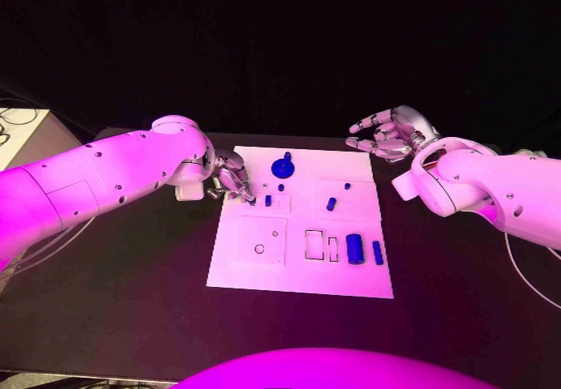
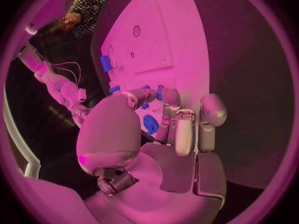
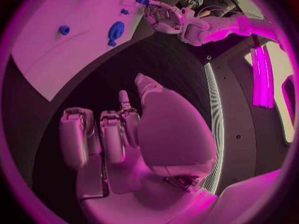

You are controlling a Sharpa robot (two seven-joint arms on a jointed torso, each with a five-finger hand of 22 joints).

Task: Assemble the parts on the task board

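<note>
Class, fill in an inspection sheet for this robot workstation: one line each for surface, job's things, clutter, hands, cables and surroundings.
Surface: black table, matte.
Job's things: white task board at the table's middle; blue parts on it, including a round knob-shaped part and a blue cylinder.
Clutter: nothing seen.
Hands: left hand at the board's left edge, fingertips by a small blue part, grip unclear; right hand raised beyond the board's far right corner, fingers curled, holding nothing.
Cables: thin cable under the right arm.
Surroundings: dark backdrop; pale box at far left.

No readable text, label, brand, number or sign appears on anything here.
</note>
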